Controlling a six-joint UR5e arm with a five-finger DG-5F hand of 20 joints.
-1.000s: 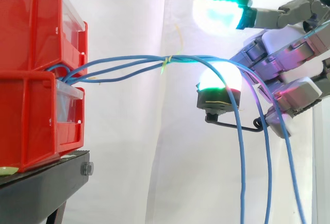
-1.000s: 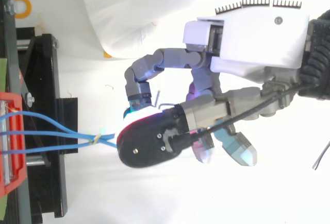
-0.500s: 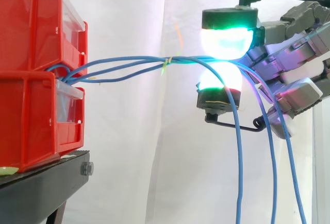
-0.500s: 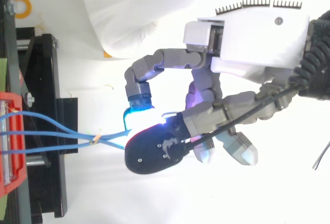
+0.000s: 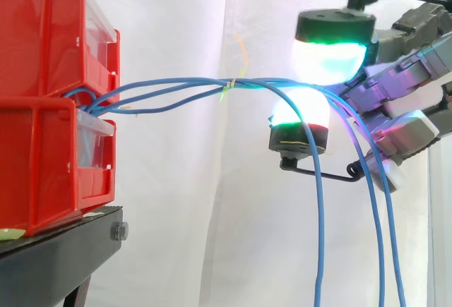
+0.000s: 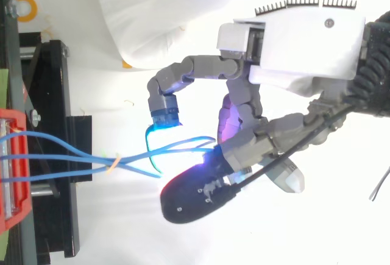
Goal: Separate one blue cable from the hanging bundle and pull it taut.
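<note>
at the left, two red plastic bins [image 5: 39,39] stacked on a black bench [image 5: 56,257], white curtain [image 5: 176,215] behind.

out of the seam between the bins: several thin blue cables [image 5: 258,81], running rightward nearly level with a slight arch. gathered partway along by a small yellow-green tie [image 5: 227,89]. spread a little apart left of the tie, drawn close together at it.

grey and white robot hand [image 5: 406,120]: reaches in from the right edge of the side view, sits well apart from the bins, and curls its fingers [image 6: 189,70] round the cables.

in the side view, bundle threaded through the narrow gap between an upper pad [image 5: 330,60] glowing green and white and a lower pad [image 5: 300,109] glowing white, green and red. cannot tell whether either pad presses on a cable.

across the front of the lower pad, one cable bent over and dropping straight down out of view. farther right, two more hanging down across the front of the hand.

from above, past the tie [image 6: 113,165], cables fanned apart and passing between a bent fingertip glowing cyan and a black-backed fingertip with magenta light beneath it. those two tips clearly apart in this view, with the white shell of the hand [image 6: 292,45] behind them.
</note>
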